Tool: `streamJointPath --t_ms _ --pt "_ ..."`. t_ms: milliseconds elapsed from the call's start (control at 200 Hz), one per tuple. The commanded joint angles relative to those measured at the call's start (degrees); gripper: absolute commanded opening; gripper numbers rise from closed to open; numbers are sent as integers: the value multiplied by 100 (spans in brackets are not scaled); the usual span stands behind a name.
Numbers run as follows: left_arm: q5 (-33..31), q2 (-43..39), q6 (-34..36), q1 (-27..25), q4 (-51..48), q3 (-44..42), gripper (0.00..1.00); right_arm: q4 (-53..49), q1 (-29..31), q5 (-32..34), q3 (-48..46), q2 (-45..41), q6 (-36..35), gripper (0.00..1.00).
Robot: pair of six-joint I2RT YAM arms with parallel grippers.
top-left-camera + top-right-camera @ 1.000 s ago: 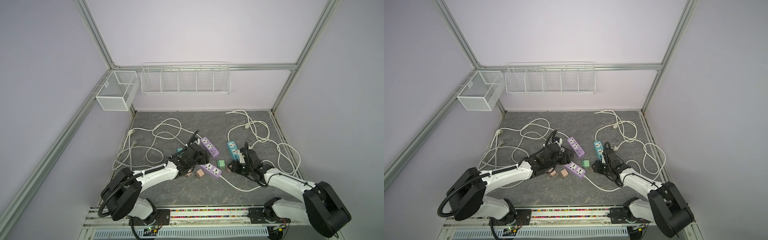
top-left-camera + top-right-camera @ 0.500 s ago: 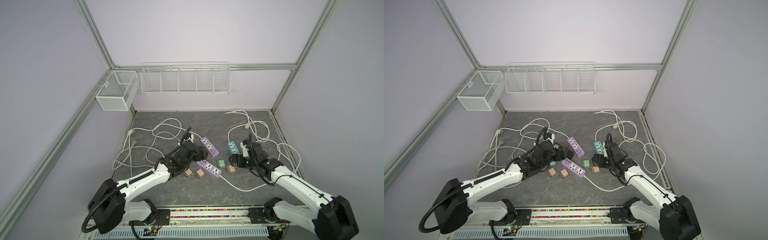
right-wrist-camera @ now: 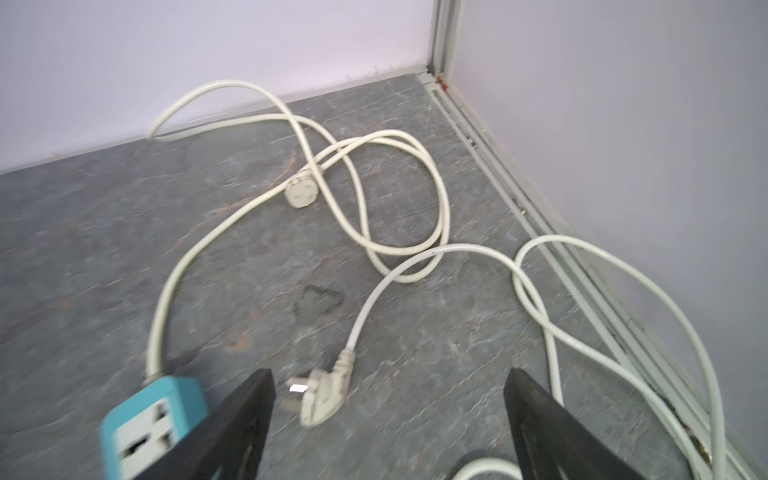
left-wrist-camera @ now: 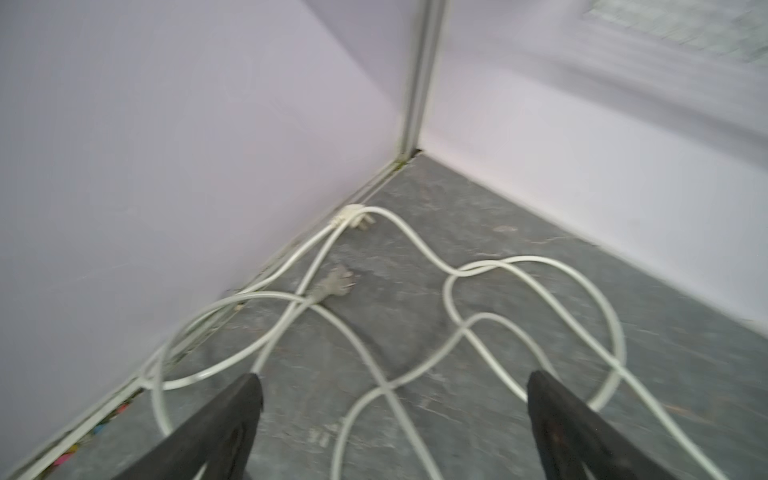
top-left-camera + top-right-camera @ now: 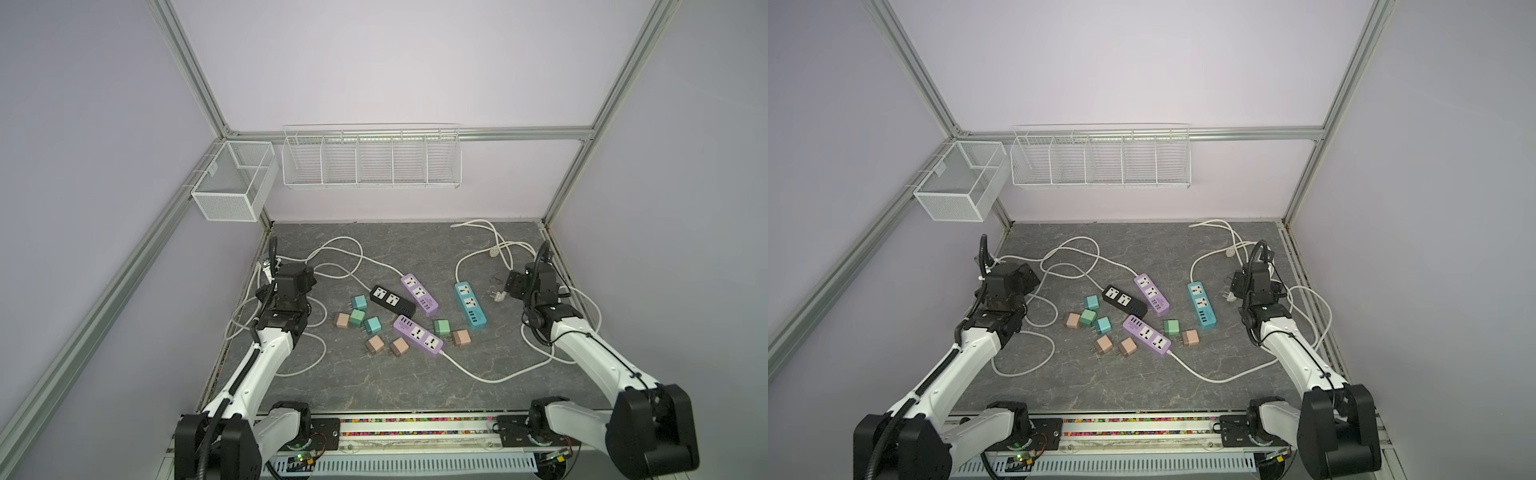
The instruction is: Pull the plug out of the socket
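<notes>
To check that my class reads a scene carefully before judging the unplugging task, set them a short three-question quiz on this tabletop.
1. True or false: the left end effector and right end effector both stand open, holding nothing.
2. The black power strip holds: A no plug; B one plug; C two plugs.
3. Which colour of power strip lies nearest the right end effector?
Key: 1 true; 2 A; 3 the teal power strip.

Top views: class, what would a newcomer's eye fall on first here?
Four bright power strips cluster mid-table: two purple strips, a black strip, a teal strip. Loose cube plugs lie scattered around them, none in a socket. White cables loop outward to where the left claw and right claw stand open, empty.
</notes>
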Motion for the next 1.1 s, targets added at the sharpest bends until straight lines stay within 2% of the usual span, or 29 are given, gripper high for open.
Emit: streamJointPath --t_ms 0,30,100,165,225,335,430,510,530,560,600,675,790,920,1010,1095 --pt "-371 429 801 246 1474 -809 100 1805 -172 555 -761 435 -545 89" --pt "-299 556 1002 246 2057 -1075 100 2161 -232 286 -878 628 -735 89" --pt "13 837 1280 246 3056 -1471 99 2352 -258 135 -779 1140 -891 89" --pt "182 884 1152 254 2848 -1315 99 2327 -270 -187 -598 1396 -1128 89" --pt "474 916 1320 255 3444 -1484 99 2953 -278 -430 -811 1419 -1481 89" --pt "1124 1181 1546 261 4714 -1881 99 4187 -580 -1630 -1348 1603 -1656 89" --pt "1578 1828 1719 262 5567 -2012 99 4889 -620 -1965 -1750 1647 -1728 89" --pt "1938 2584 2053 255 6700 -2086 99 5205 -673 -2078 -1718 1920 -1758 89" --pt "1932 2508 2048 243 6478 -2035 99 5016 -694 -2122 -1675 1879 -1739 89" --pt "1849 2276 1944 254 5509 -1782 99 4754 -708 -2162 -1623 1793 -1713 89" --pt "1529 2159 1624 272 4478 -1325 99 4940 -720 -2163 -1655 1842 -1719 89" --pt "1507 2504 1830 260 5746 -1642 99 4887 -713 -2169 -1663 1808 -1729 89" --pt "1473 2220 1675 255 4778 -1414 99 4949 -715 -2180 -1671 1826 -1739 89" --pt "1509 2492 1834 254 5701 -1642 99 4914 -711 -2178 -1664 1822 -1742 89" --pt "1535 2335 1782 246 5172 -1522 99 4888 -710 -2188 -1658 1807 -1737 89" --pt "1536 2437 1804 246 5506 -1602 99 4888 -718 -2192 -1655 1808 -1737 89"
